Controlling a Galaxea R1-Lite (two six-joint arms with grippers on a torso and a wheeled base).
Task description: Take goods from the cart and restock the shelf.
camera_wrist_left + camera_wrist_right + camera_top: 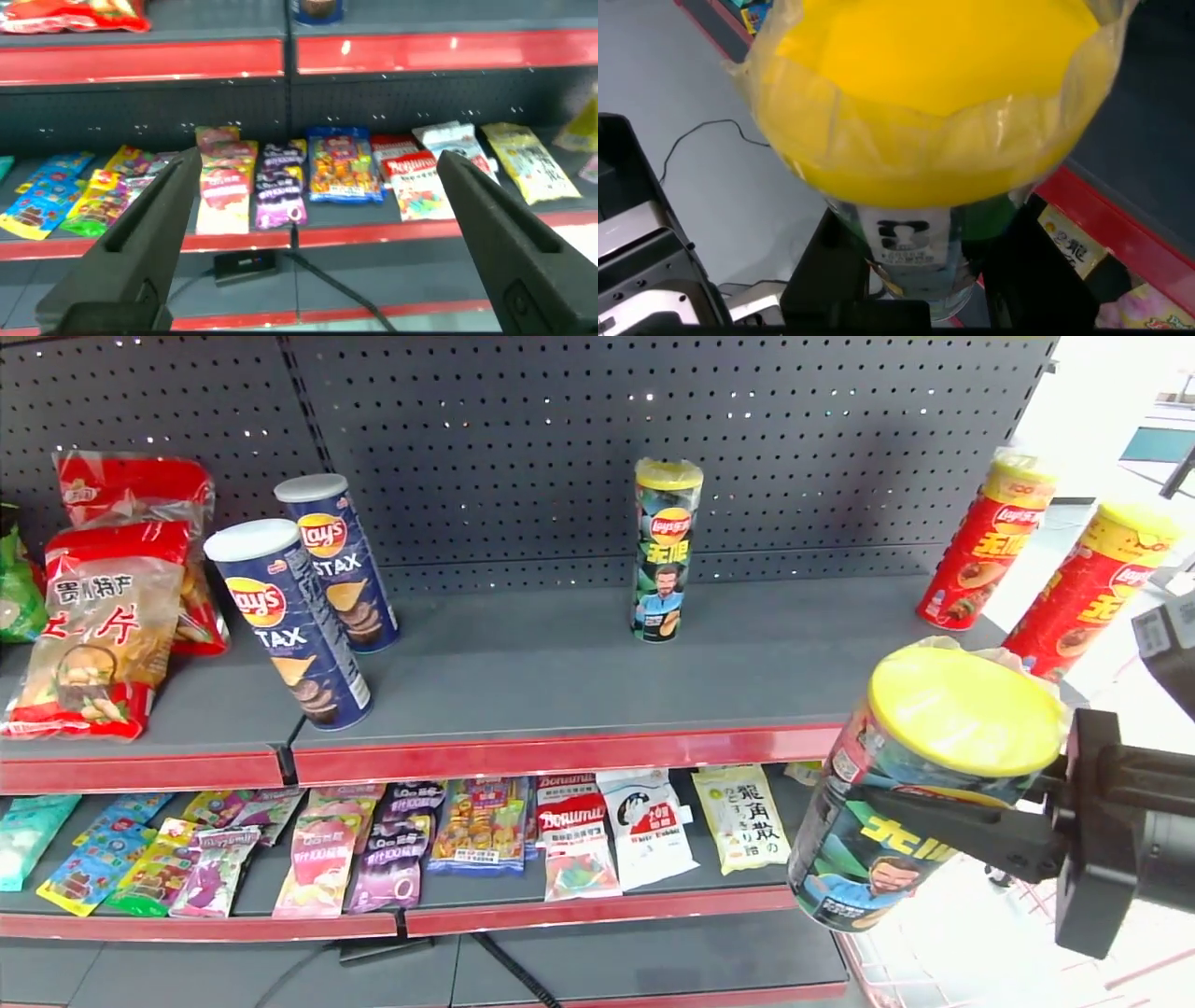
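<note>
Nearest: yellow-lidded can (pixel 962 709), tilted, clamped in right pincer (pixel 924 821) off the near right corner of the upper shelf (pixel 560 681). Left pincer (pixel 318 163) spread wide, empty. Risk judged: clipping the shelf lip, or toppling the red cans (pixel 990 537) alongside. Label print left untranscribed.

Grey red-edged shelf (pixel 523 681) with upright chip cans (pixel 667 551) and nut bags (pixel 98 635); candy packets (pixel 392 849) on lower tier (pixel 653 903)
</note>
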